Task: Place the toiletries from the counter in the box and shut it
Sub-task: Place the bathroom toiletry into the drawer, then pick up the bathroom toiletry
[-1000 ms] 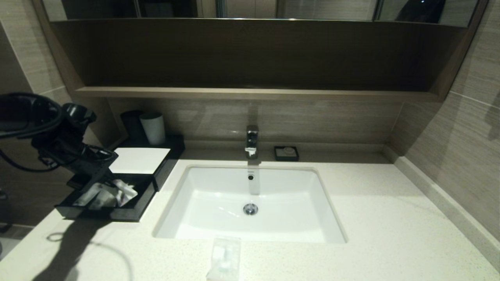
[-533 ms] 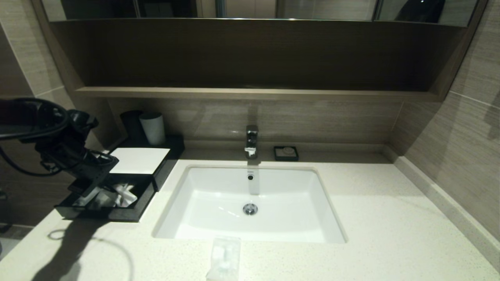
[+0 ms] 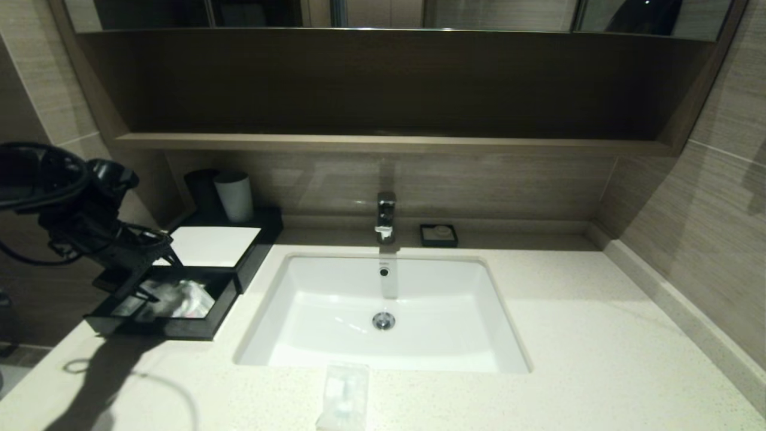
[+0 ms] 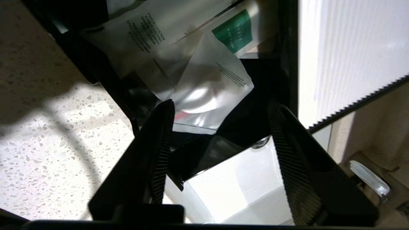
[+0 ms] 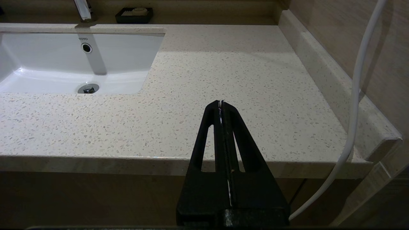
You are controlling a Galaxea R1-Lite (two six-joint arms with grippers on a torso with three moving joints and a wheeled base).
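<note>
Wide off-white speckled stone tabletop fills the scene, with the white rectangular sink basin sunk into its middle and a chrome tap at the far rim. Over on the far left sits the low black rectangular box with the white flat top panel, and its front drawer stands pulled out toward the near side. Above that drawer hangs the left end effector, fingers spread apart with nothing between them. Right beneath it, inside the drawer, lie crinkled clear plastic packets: a long clear packet with a green label toward the drawer's far end, and a small flat clear packet with a round white content overlapping it; a third wrapper with dark print may be part of the same heap, hard to separate in the glare. One more small clear flat packet with white contents rests on the tabletop at the near edge, just in front of the basin, well apart from the box. The right end effector is parked off the near right edge of the tabletop, fingers pressed together, empty. Behind the box stands a grey plastic cup; to the right of the tap, a small black square dish.
</note>
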